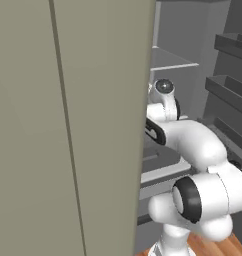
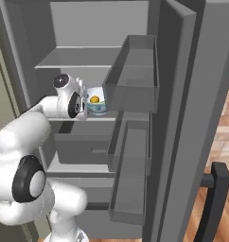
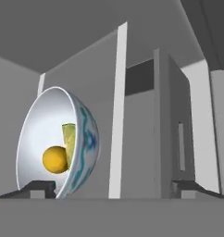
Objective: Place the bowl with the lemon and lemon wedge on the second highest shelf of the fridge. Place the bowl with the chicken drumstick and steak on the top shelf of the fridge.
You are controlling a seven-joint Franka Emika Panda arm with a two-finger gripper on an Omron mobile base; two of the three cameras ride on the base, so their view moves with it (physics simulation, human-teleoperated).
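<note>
Pincer (image 3: pixel 112 185) is standing wide open w/ nothing between the tips; in the hand view the bowl with the lemon and lemon wedge (image 3: pixel 58 143) is sitting at approx 10 o'clock from it, rim beside the left tip, not clamped. That view is rolling sideways, so the bowl's mouth is facing left there. Inside, the lemon (image 3: pixel 55 159) is lying low, the lemon wedge (image 3: pixel 69 139) just above it at 1 o'clock.

From the right base view the bowl (image 2: pixel 96 103) is resting upright on the second highest shelf (image 2: pixel 104 117), just under the top shelf (image 2: pixel 74 60). Arm is reaching fwd into the fridge, wrist level, hand just at 9 o'clock of the bowl. Prob next: backing straight out w/o nudging the rim.
</note>
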